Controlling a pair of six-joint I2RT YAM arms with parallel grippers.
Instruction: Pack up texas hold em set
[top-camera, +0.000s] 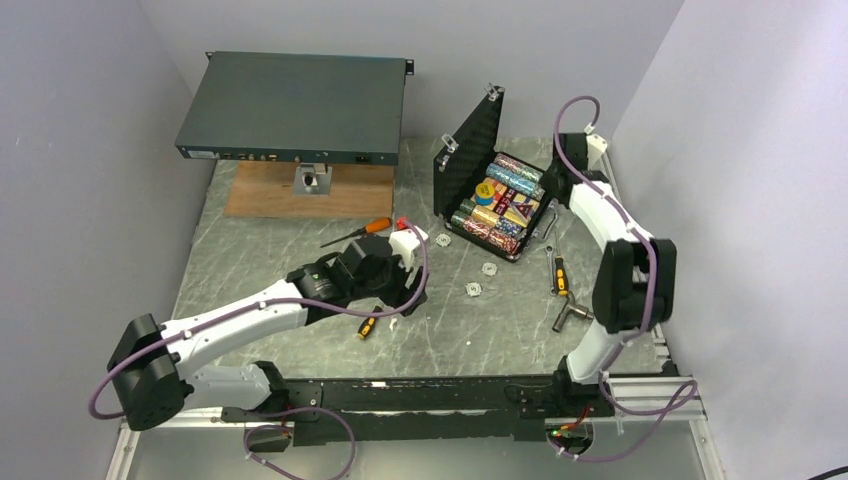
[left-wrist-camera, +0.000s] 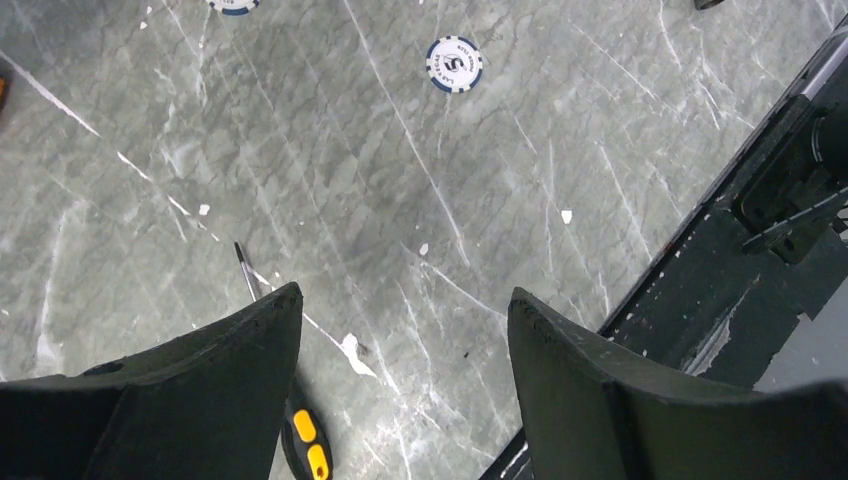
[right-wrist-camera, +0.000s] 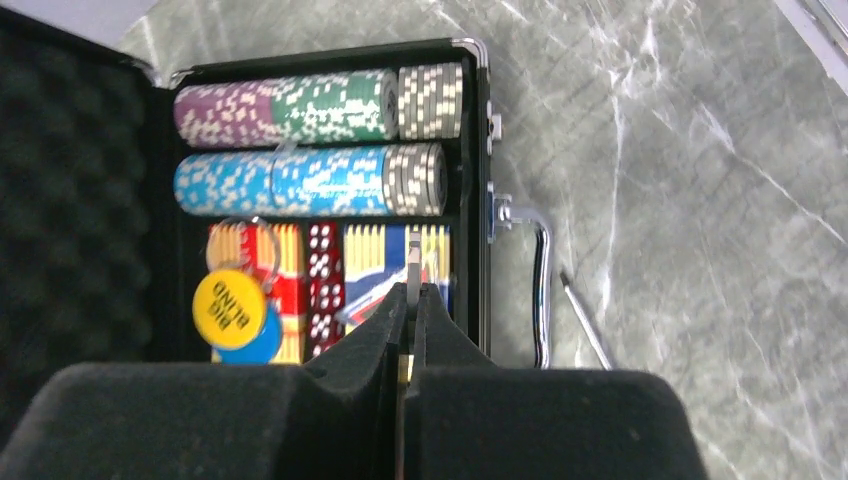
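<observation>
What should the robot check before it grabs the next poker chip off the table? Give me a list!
1. The case lid stands up and the case is open: ok.
2. The left claw is open with nothing in it: ok.
3. A loose chip sits between the left claw's fingers: not ok. It lies well ahead of them.
4. Nothing else is under the left claw: not ok. A screwdriver lies by one finger.
5. The right claw is away from the case: not ok. It hangs shut right over it.
6. The right claw is empty: cannot tell. A thin pale sliver shows between its fingers.
</observation>
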